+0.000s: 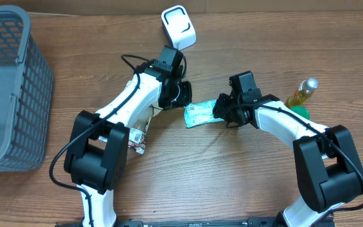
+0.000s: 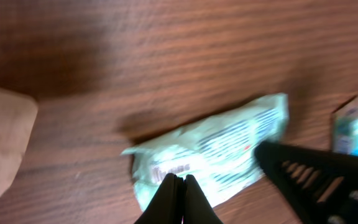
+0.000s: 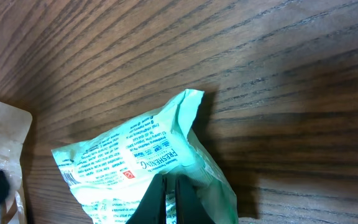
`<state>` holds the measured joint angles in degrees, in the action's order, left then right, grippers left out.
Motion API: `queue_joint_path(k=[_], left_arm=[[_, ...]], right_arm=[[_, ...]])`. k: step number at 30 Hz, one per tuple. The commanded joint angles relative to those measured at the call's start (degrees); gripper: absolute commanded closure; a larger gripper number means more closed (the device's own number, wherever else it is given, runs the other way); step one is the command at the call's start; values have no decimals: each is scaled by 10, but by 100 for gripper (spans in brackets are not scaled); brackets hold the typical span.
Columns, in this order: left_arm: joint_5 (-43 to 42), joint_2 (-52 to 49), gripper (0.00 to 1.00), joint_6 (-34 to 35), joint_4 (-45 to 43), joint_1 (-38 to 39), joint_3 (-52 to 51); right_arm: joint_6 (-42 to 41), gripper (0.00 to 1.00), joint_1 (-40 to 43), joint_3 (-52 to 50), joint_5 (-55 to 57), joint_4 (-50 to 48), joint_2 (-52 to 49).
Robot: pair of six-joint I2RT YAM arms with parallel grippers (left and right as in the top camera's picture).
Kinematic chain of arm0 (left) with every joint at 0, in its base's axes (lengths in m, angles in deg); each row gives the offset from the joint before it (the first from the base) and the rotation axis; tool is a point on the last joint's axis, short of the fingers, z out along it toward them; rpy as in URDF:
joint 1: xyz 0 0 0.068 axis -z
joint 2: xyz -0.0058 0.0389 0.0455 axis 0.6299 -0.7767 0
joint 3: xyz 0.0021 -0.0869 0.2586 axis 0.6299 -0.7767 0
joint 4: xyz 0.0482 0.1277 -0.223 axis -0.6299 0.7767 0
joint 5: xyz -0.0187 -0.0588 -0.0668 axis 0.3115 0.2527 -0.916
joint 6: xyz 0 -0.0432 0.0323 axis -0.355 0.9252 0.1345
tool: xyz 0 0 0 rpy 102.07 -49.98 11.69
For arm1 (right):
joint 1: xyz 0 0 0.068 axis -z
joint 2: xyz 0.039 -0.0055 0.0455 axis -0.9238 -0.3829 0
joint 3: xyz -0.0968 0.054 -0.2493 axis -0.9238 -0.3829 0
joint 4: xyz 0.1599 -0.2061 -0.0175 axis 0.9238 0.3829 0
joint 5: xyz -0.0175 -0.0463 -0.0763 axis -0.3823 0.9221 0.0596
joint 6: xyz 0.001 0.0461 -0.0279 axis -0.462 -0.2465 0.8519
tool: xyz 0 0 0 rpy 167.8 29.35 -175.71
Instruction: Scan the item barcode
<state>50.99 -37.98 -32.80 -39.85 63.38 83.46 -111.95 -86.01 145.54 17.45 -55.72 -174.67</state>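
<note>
– The packet [image 3: 123, 158]?
– Mint green and white, lines of dark print, one small red mark.
– The worktop [image 1: 232, 183]?
– Brown, streaked with wood grain.
– The basket [image 1: 36, 75] at the left edge?
– Grey, an open grid.
– The scanner [image 1: 178, 26] by the far edge?
– White, outlined in black.
– The bottle [image 1: 298, 96]?
– Yellow, silver cap.
– The left hand [image 2: 178, 182] and right hand [image 3: 169, 182]?
– Black, on white-and-black arms [image 1: 131, 101].
</note>
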Motion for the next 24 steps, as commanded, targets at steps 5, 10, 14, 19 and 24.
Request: queue_joint_path(k=[5, 10, 14, 19, 24], left_arm=[[48, -14, 96, 23, -10, 2, 5], [48, -30, 96, 23, -8, 3, 5], [48, -47, 96, 23, -11, 4, 5], [61, -54, 96, 23, -12, 4, 5], [99, -54, 96, 17, -8, 9, 5]], right_arm=[[-2, 96, -2, -12, 13, 1, -17], [-2, 96, -2, -12, 13, 0, -17], [-2, 96, -2, -12, 13, 1, -17], [-2, 96, -2, -12, 13, 1, -17], [-2, 96, -2, -12, 13, 1, -17]])
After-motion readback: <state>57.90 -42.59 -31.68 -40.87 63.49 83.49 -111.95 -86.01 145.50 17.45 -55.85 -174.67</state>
